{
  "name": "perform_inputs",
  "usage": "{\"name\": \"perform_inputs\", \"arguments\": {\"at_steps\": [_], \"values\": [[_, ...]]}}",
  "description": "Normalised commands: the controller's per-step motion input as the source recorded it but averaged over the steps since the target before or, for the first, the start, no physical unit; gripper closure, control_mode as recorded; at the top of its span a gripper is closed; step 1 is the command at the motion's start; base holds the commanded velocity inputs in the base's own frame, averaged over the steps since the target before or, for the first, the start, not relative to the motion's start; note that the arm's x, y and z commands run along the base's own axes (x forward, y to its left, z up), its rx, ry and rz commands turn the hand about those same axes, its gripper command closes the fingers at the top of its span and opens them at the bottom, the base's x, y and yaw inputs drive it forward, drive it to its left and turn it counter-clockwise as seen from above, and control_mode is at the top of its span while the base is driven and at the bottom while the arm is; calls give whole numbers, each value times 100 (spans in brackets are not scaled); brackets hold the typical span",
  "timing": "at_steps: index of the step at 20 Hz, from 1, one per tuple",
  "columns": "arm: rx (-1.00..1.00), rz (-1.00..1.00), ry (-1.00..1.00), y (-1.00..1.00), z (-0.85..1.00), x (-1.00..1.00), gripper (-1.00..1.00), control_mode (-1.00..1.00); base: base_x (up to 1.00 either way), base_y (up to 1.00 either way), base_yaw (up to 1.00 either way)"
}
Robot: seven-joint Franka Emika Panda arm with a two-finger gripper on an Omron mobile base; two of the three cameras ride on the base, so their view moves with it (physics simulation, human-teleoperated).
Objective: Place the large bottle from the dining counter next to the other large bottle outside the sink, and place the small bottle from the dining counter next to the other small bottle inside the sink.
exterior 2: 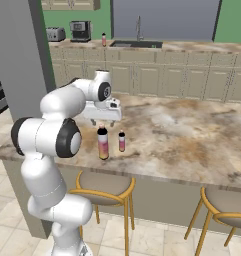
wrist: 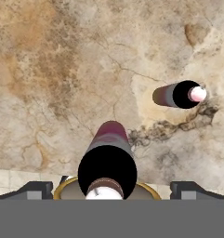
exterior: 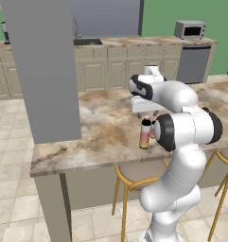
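Marble counter, tall bottle and small bottle upright, no readable labels; gripper hangs above, fingers wide apart.

A silver microwave sits on the back table at about 1 o'clock in the left base view. A dark dishwasher is just under it. A big grey pillar stands at 10 o'clock. In the right base view, a toaster and a black coffee machine sit side by side at 11 o'clock. Round stools with yellow legs stand on the tiled floor.
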Motion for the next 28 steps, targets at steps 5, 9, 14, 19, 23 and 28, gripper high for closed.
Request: {"name": "perform_inputs", "arguments": {"at_steps": [5,9,14,19,23,28], "values": [[0,0,0,0,-4,0,-100,-100,0,0,0],[0,0,0,0,0,0,-100,-100,0,0,0],[0,0,0,0,4,0,-100,-100,0,0,0],[0,0,0,0,1,-1,-100,-100,0,0,0],[0,0,0,0,0,-8,-100,-100,0,0,0],[0,0,0,0,0,-4,-100,-100,0,0,0]]}}
